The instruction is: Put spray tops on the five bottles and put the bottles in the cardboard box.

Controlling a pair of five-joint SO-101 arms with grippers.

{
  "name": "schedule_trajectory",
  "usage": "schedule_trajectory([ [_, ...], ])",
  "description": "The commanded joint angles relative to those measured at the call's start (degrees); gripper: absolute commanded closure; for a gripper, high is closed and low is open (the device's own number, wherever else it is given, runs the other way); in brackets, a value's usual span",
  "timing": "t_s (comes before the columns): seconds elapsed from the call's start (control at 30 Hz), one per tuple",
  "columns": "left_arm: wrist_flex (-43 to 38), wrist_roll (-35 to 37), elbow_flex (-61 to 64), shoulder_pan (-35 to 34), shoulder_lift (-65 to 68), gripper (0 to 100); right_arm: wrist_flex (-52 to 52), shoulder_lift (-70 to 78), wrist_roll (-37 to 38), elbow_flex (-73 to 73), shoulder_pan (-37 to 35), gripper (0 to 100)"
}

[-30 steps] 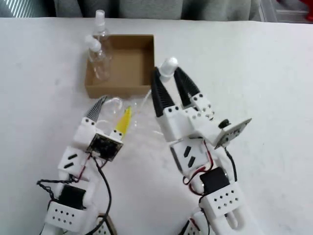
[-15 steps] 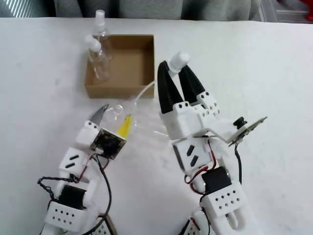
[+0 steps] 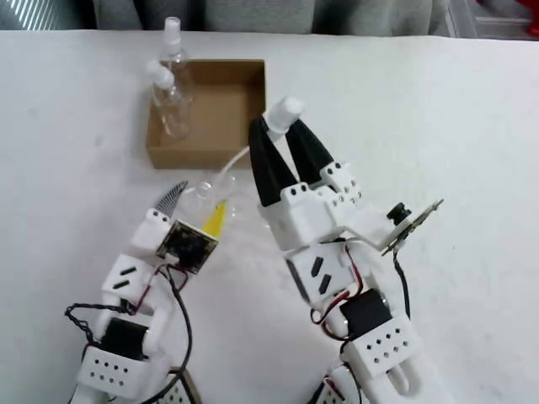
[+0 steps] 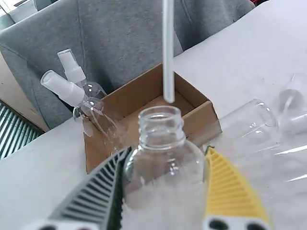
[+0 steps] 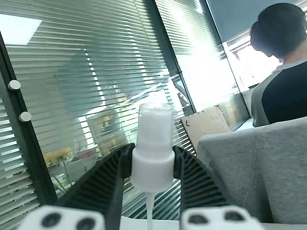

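Currently the left gripper (image 3: 197, 202) is closed round the body of an uncapped clear bottle (image 4: 163, 158), grey and yellow fingers pressed against either side; the bottle stands upright just in front of the cardboard box (image 3: 206, 156). The right gripper (image 3: 276, 128) pinches a white spray top (image 5: 153, 153) at its collar, held up above the box's near right corner. Its dip tube (image 4: 167, 48) hangs down, with the end just above the bottle's open mouth. A capped bottle (image 3: 168, 105) leans inside the box at its left wall. A second capped bottle (image 3: 173, 50) stands at the far left corner, possibly outside the box. Another uncapped bottle (image 4: 249, 120) lies on the table (image 3: 438, 101) beside the held one.
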Motion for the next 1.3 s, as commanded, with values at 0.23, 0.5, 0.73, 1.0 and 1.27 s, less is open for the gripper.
schedule_trajectory([
  [0.23, 0.1, -0.4, -0.3, 0.8, -0.7, 98, -1.4, 2.9, -0.5, -1.6, -0.8, 98.1],
  [0.5, 0.1, -0.4, -0.3, 0.8, -0.7, 98, -13.6, 13.8, -0.5, -1.7, -0.4, 98.1],
  [0.73, 0.1, -0.4, -0.3, 0.5, -0.7, 98, -18.5, 16.4, -0.5, -1.7, 2.2, 98.1],
  [1.0, 0.1, -0.4, -0.3, 0.5, -0.7, 98, -19.6, 16.4, -0.5, -0.3, 4.2, 98.1],
  [1.27, 0.1, -0.4, -0.3, 0.4, -0.7, 98, -19.6, 16.4, -0.5, 0.9, 3.6, 98.1],
])
